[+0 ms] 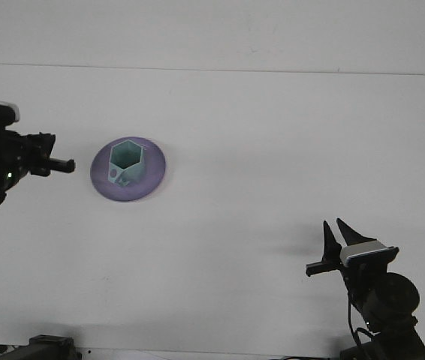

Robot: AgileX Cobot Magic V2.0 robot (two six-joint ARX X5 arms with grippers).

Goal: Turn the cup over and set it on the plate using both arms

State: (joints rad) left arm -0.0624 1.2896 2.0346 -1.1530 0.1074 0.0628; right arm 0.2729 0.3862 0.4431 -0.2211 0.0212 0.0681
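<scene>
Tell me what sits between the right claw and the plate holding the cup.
Nothing: in the front view, only bare white table lies between the right claw and the purple plate, where the teal cup stands mouth up.

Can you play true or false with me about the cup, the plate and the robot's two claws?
1. The teal cup stands on the purple plate. True.
2. The cup's opening faces up. True.
3. The left gripper is holding the cup. False: it is off to the left of the plate, touching nothing.
4. The right gripper is right over the plate. False: it is far away, low on the right side of the white table.
5. The right gripper's fingers are spread apart with nothing between them. True.
</scene>
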